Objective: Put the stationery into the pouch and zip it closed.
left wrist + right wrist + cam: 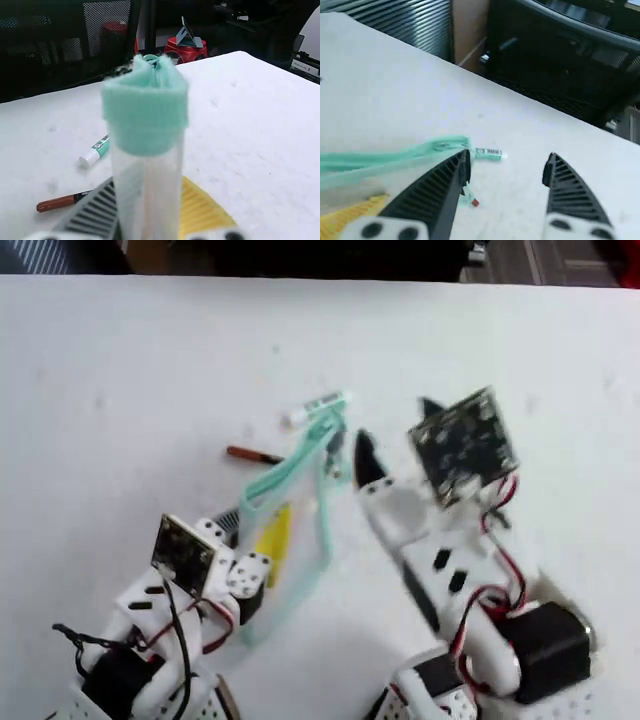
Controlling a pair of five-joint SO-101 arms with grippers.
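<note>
The clear pouch (300,475) with mint-green trim lies slanted at mid-table. My left gripper (252,530) is shut on its near end, one grey finger (95,210) and one yellow finger (200,212) on either side of the pouch (145,150). The pouch's green far end (145,115) points away from it. A white and green marker (315,408) lies just past that far end, and a brown pen (253,454) lies to its left. My right gripper (507,167) is open beside the pouch's far end (395,155), with the marker (487,153) just beyond its fingertips.
The white table (520,350) is bare to the right and at the back. Its far edge (300,278) meets a dark room with chairs and a red object (182,47). The two arm bases stand along the front edge.
</note>
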